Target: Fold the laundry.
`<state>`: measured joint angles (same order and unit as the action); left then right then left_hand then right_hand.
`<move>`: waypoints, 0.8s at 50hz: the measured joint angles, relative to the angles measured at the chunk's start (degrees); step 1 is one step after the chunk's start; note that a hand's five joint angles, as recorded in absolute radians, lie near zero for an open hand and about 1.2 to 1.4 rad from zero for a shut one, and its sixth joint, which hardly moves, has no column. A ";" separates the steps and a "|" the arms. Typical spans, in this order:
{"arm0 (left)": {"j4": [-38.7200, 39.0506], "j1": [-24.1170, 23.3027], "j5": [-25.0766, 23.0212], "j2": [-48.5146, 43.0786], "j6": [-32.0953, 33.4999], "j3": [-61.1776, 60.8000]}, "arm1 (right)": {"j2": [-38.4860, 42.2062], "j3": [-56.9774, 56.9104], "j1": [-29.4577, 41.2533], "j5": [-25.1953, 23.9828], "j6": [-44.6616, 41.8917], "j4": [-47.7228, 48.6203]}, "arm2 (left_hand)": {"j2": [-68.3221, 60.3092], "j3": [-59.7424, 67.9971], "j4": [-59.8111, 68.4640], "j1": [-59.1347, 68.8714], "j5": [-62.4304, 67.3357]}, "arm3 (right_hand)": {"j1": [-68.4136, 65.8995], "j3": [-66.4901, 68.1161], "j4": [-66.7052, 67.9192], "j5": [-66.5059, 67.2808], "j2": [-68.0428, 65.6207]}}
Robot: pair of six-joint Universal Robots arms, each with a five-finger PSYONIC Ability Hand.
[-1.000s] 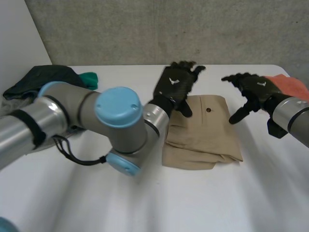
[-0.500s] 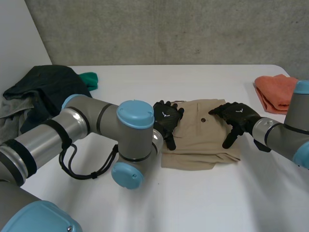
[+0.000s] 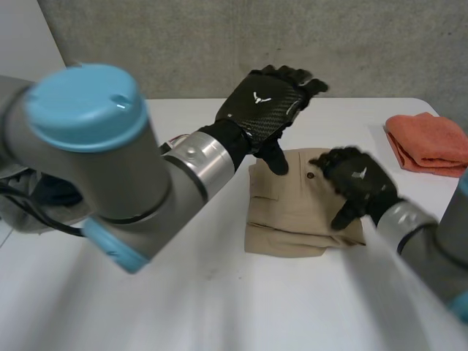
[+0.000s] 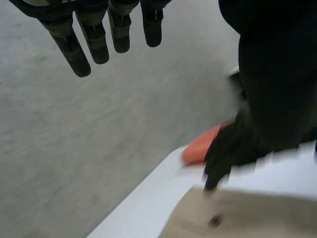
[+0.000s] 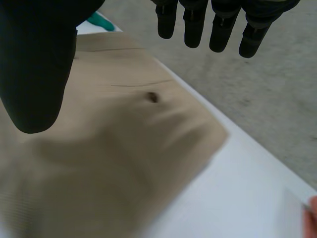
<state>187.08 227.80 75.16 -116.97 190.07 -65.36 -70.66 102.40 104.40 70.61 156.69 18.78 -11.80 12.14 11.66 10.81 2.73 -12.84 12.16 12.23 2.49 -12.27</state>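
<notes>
while left robot hand (image 3: 261, 110) hangs open abv folded tan shorts (image 3: 289, 212), right robot hand (image 3: 360, 183) is open over them.

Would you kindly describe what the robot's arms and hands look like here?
The left arm and right arm are thick grey tubes with light-blue joint caps and silver wrist cuffs. The left hand and right hand are black, each with a small white emblem on its back.
</notes>
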 measured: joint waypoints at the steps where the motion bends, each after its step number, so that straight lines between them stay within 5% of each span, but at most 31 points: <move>1: -0.16 0.39 -2.18 1.14 -1.18 -0.86 | -0.30 2.21 0.74 0.15 0.23 1.80 | 0.00 0.00 0.00 0.00 0.00 | 0.00 0.00 0.00 -0.01 0.00; 5: -1.20 2.51 -11.31 5.23 -6.74 -3.90 | -0.46 9.52 3.68 1.89 0.94 9.16 | 0.00 0.00 0.00 0.00 0.00 | 0.00 0.00 0.00 0.00 0.00; 10: -2.34 4.47 -16.93 6.92 -11.59 -5.23 | 0.91 12.27 5.57 4.52 1.18 15.85 | 0.00 0.00 0.00 0.03 0.00 | 0.00 0.00 0.00 0.00 0.00; 28: -2.48 5.31 -17.75 6.72 -13.19 -6.00 | 15.41 3.55 6.30 6.66 -1.74 24.91 | 0.00 0.00 0.00 0.02 0.00 | -2.09 3.37 3.23 3.32 -3.01; 32: -2.36 5.44 -17.80 6.73 -13.12 -6.22 | 16.63 1.73 6.29 7.29 -2.73 25.03 | 0.00 0.00 0.00 0.02 0.00 | -14.05 14.96 14.81 4.98 -14.71; 36: -2.33 5.63 -17.84 6.77 -13.10 -6.29 | 17.52 -2.17 6.18 8.43 -3.10 25.00 | 0.00 0.00 0.00 0.02 0.00 | -39.42 44.94 44.74 6.48 -45.38; 40: -2.31 5.77 -17.85 6.82 -13.12 -6.27 | 18.21 -5.22 6.18 8.79 -2.84 24.89 | 0.00 0.00 0.00 0.02 0.00 | -50.69 54.43 54.19 6.48 -54.81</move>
<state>184.77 233.57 57.31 -110.15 176.96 -71.64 -52.45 97.18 110.58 79.40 153.84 43.67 -11.80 12.14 11.66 10.83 2.73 -63.53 66.60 66.41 8.97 -67.09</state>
